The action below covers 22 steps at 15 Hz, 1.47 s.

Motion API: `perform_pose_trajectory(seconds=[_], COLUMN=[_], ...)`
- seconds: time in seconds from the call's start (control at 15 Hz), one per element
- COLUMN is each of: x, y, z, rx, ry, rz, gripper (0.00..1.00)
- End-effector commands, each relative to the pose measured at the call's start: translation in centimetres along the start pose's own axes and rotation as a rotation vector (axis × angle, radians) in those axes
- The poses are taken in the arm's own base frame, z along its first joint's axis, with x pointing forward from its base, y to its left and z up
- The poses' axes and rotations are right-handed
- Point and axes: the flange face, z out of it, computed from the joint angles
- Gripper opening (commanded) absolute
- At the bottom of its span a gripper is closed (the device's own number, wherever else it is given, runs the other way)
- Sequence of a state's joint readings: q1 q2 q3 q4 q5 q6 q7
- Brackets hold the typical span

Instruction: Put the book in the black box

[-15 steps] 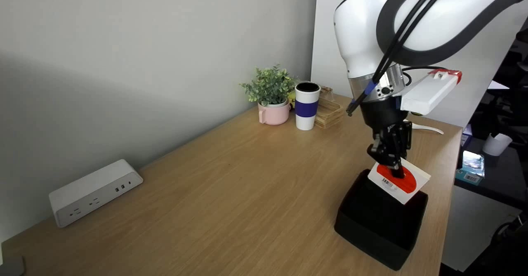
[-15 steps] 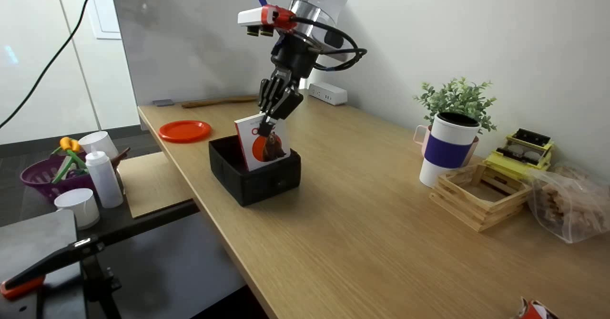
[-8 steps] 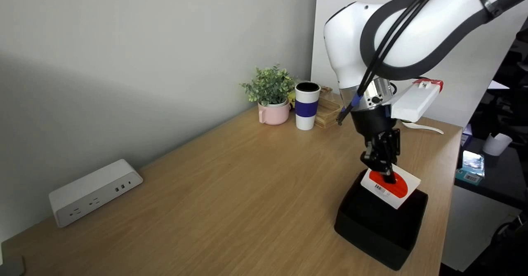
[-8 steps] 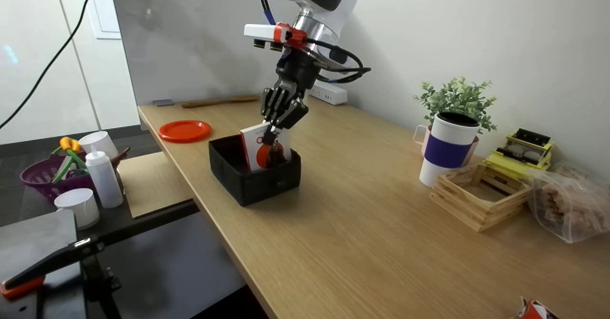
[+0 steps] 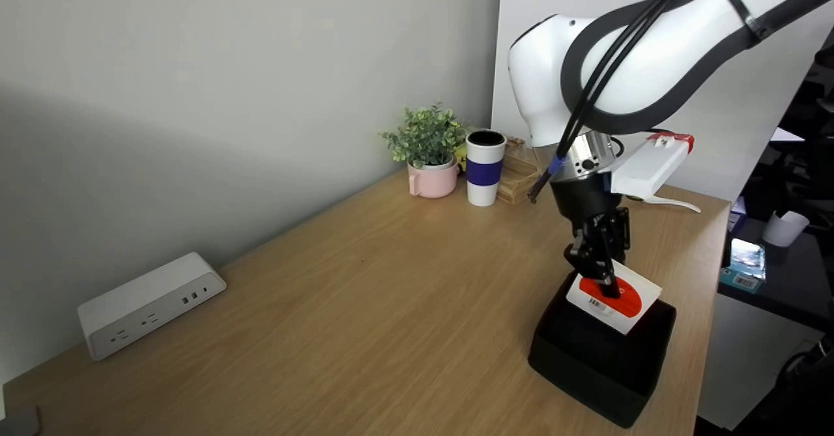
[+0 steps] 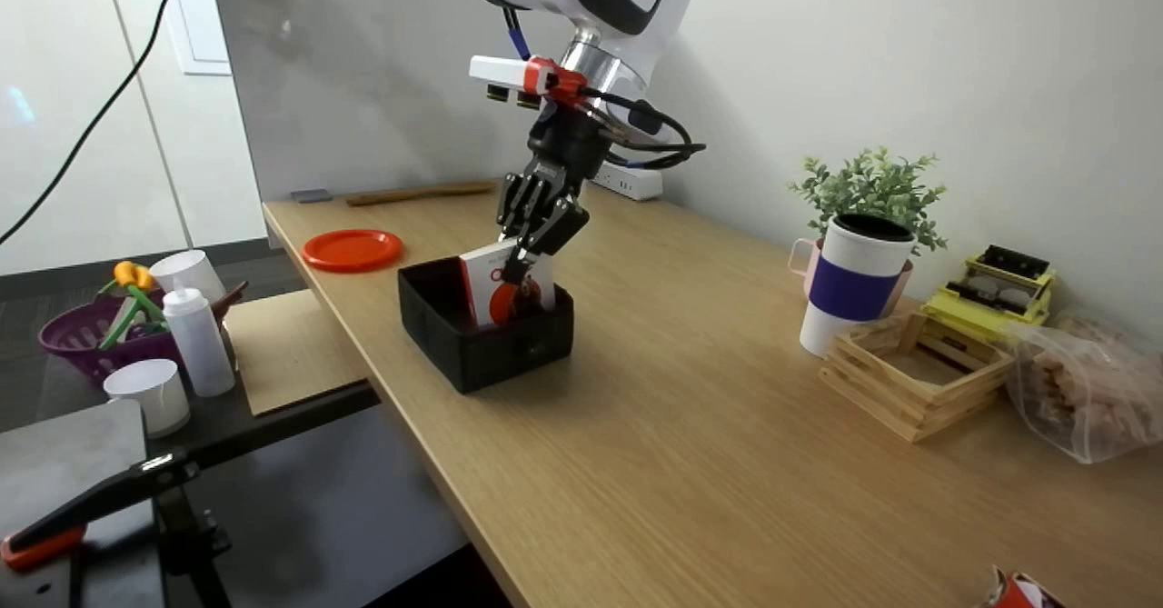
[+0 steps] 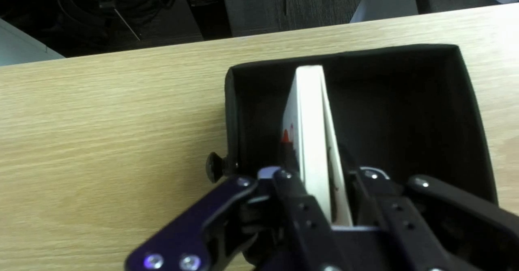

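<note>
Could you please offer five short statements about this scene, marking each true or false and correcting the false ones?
1. The pincer holds the book. True.
2. The book lies flat. False: it is tilted, partly inside the black box.
3. The banded cup stands beside the pink mug. True.
4. The wooden crate holds a plate. False: the red plate lies on the table.
5. The power strip is white. True.

Across the upper left in an exterior view I see a smooth grey wall (image 5: pixel 273 84), a broad shadow (image 5: pixel 58 195) dimming its lower left, my brown wood-grain tabletop (image 5: pixel 358 319) below. In an exterior view, white panels (image 6: pixel 54 63) stand upper left, above dark grey flooring (image 6: pixel 23 367).
</note>
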<state>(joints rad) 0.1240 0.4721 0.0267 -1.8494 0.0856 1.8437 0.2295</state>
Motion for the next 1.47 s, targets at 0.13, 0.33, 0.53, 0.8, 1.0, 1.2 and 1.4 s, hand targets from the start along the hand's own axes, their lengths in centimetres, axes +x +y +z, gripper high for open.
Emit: perform_pose_trajectory(seconds=[0.13,0.33,0.53,0.8,1.0,1.2,1.4], x=[-0.4,-1.3,-2.8,-5.8,-8.4,-11.3,-13.9], y=[-0.1,-0.5,-1.3,-2.4,-2.9,-3.5,-4.3], z=[-0.6,-1.1,-2.1,-3.5,-4.4,-5.1,-6.0], rx=[0.052,0.073,0.094,0.151,0.197,0.222,0.297], ry=[0.001,0.004,0.025,0.045,0.059,0.090,0.106], rz=[0.062,0.115,0.172,0.264,0.335,0.398,0.455], gripper=[0.74,0.94,1.00,1.00,1.00,1.00,1.00])
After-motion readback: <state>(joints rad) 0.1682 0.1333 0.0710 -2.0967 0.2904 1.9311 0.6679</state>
